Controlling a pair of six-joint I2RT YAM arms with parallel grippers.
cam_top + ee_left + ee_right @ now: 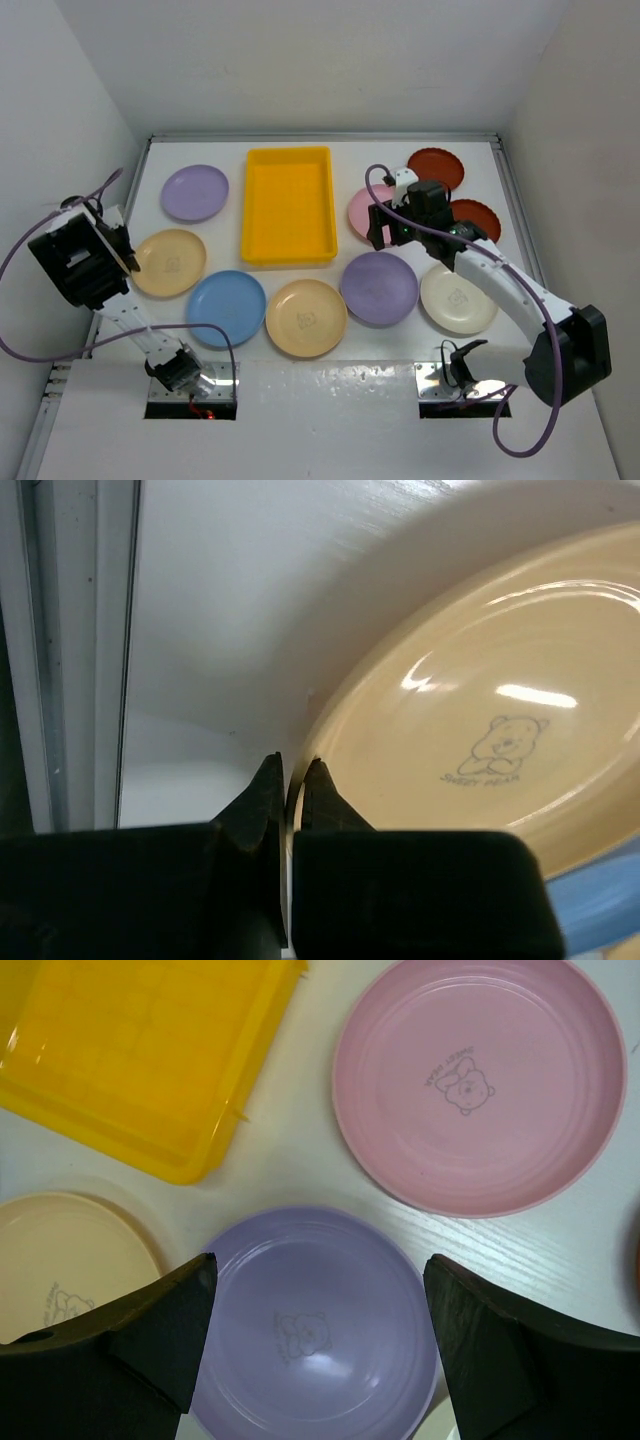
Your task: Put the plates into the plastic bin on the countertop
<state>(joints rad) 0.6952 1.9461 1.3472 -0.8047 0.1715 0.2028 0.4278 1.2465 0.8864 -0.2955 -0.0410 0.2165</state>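
The left jaws are clamped on the rim of a tan plate [480, 710] at the left side of the white table [232, 235], the edge pinched between the two tips. A bear drawing sits in the plate's middle, and the tiny lettering beneath it may read "SWEET BEAR". The right jaws stand wide open, gripping nothing, above a lilac plate [320, 1330] that lies between them. A pink plate [480, 1080] and the yellow bin [130, 1050] lie just beyond it.
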